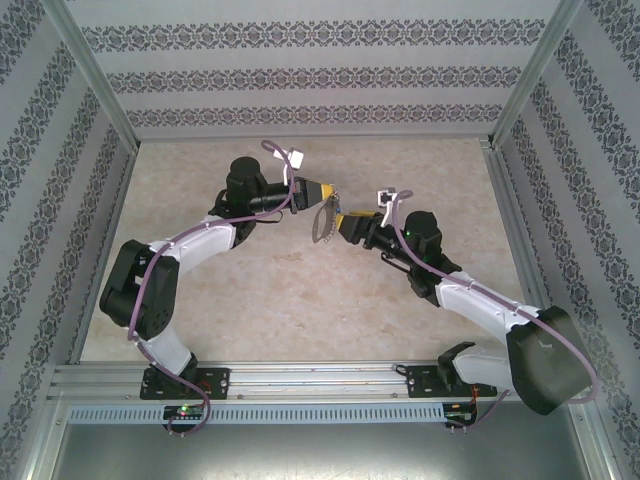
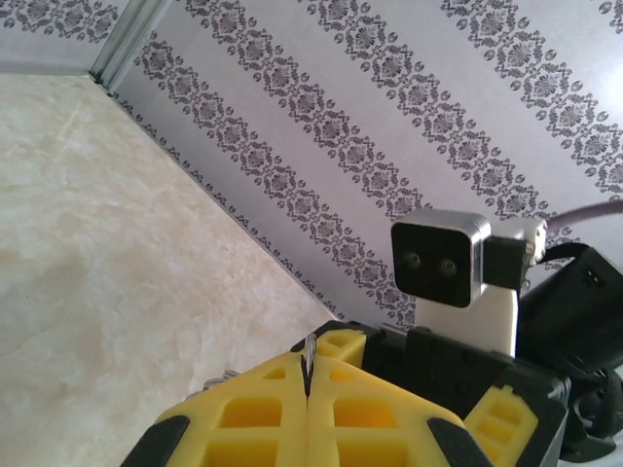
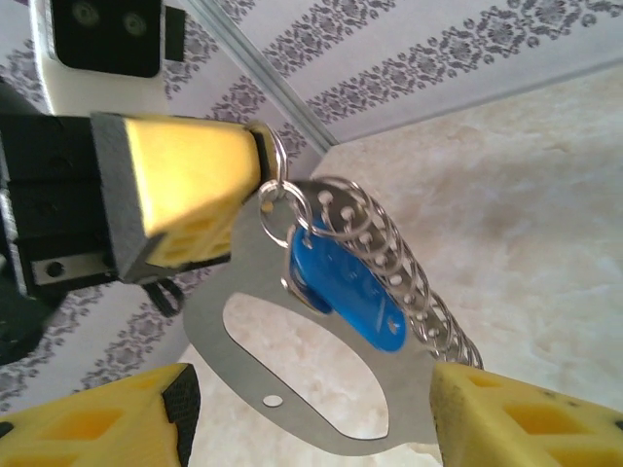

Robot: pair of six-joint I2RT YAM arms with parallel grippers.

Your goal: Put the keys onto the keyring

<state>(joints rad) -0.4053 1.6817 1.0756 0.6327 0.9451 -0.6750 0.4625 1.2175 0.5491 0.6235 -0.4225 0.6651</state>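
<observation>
Noting left gripper (image 2: 308, 375) pinched shut on top end of keyring (image 3: 206, 326), loop off the table (image 1: 300, 320), long axis running down between spread-apart right gripper (image 1: 338, 222) fingers, blue key (image 3: 350, 297) against toothed side, nearer left.

Bright, even, diffuse light; only faint soft shadows lie on the tabletop (image 1: 300, 310). Overhead view slightly grainy; wrist views soften at their nearest edges.
</observation>
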